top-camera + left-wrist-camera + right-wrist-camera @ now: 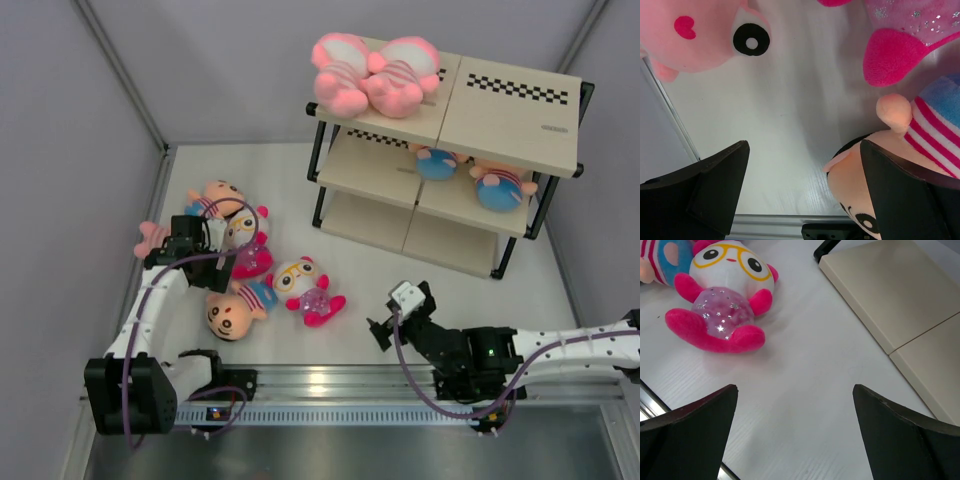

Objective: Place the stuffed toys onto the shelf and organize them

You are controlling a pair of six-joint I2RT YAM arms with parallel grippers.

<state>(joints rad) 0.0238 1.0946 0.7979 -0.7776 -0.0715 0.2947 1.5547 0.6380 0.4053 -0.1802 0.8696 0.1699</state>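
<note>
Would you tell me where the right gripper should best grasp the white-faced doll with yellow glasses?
Probably its sparkly torso, from straight above. The doll lies face-up on the table with limbs splayed, and the torso is narrower than the head, so the open right gripper could likely span it.

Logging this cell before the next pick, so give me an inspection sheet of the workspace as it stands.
Surface: white table, metal rail at near edge.
Job's things: shelf holds two pink toys on top, two blue-shirted toys on middle board; loose toys lie on table, left.
Clutter: nothing seen.
Grippers: left gripper open, empty; right gripper open, empty.
Cables: purple cables along both arms.
Surroundings: grey walls.
</note>
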